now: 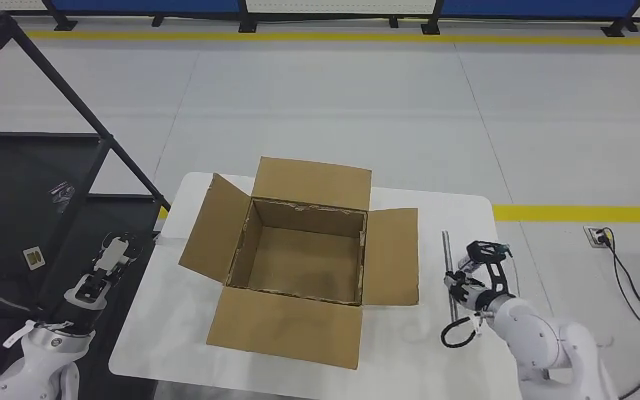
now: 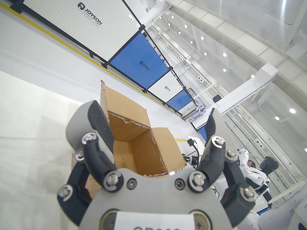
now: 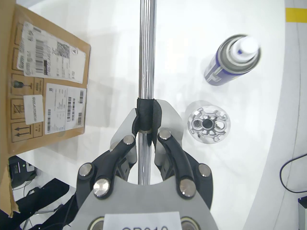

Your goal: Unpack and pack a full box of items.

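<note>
An open cardboard box [image 1: 285,325] stands in the middle of the white table [image 1: 170,310], flaps spread out, and I see nothing inside it. My right gripper [image 1: 455,284] is to the right of the box, shut on a shiny metal rod [image 1: 446,255] that it holds above the table. In the right wrist view the pads [image 3: 153,113] clamp the rod [image 3: 147,48] near its middle. My left gripper [image 1: 112,248] hangs just off the table's left edge. It is open [image 2: 156,123] with nothing between its fingers and faces the box [image 2: 134,140].
Beside the rod, away from the box, a blue spray can [image 3: 231,60] stands upright with a round metal hub part [image 3: 208,123] next to it. A labelled box flap [image 3: 48,48] lies on the rod's other side. A black frame [image 1: 80,150] stands left of the table.
</note>
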Available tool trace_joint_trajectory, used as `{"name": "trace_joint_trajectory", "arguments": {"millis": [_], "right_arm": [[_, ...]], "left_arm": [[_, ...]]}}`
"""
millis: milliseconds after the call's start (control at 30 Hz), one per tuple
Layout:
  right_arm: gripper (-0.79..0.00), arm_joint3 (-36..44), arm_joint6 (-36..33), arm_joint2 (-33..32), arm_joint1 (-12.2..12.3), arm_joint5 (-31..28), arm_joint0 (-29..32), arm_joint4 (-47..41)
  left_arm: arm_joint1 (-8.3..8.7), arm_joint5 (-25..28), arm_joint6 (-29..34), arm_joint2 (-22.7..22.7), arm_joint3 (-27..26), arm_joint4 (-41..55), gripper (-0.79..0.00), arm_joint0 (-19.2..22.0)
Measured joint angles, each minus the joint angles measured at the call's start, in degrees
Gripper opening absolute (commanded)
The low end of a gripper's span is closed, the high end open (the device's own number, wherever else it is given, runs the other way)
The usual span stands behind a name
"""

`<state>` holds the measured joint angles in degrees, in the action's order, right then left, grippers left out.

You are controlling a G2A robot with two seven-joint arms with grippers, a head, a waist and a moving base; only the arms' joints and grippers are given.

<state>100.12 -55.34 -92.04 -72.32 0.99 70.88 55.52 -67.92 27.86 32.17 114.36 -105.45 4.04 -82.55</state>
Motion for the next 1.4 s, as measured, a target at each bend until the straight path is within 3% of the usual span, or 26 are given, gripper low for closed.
{"name": "trace_joint_trajectory", "arguments": {"millis": [300, 467, 967, 1000, 1033, 1300, 1400], "right_arm": [[-0.785, -4.6, 1.1, 6.2, -0.2, 1.2, -1.8, 3.8], [-0.785, -8.2, 1.6, 9.9, -0.4, 5.0, -4.4, 9.0], [-0.779, -20.4, 2.6, 11.8, -0.7, 6.5, -11.2, 8.0], [-0.742, -20.7, 2.7, 11.8, -0.7, 6.5, -11.4, 8.0], [-0.653, -21.0, 2.7, 11.8, -0.7, 6.5, -11.6, 7.9], [-0.462, -20.6, 2.5, 11.0, -0.5, 6.7, -11.5, 7.5], [-0.431, -19.2, 2.4, 10.4, -0.3, 7.0, -10.9, 7.6]], "left_arm": [[0.0, 0.0, 0.0, 0.0, 0.0, 0.0, 0.0, 0.0], [0.0, 0.0, 0.0, 0.0, 0.0, 0.0, 0.0, 0.0], [0.0, 0.0, 0.0, 0.0, 0.0, 0.0, 0.0, 0.0], [0.0, 0.0, 0.0, 0.0, 0.0, 0.0, 0.0, 0.0], [0.0, 0.0, 0.0, 0.0, 0.0, 0.0, 0.0, 0.0], [0.0, 0.0, 0.0, 0.0, 0.0, 0.0, 0.0, 0.0], [0.0, 0.0, 0.0, 0.0, 0.0, 0.0, 0.0, 0.0]]}}
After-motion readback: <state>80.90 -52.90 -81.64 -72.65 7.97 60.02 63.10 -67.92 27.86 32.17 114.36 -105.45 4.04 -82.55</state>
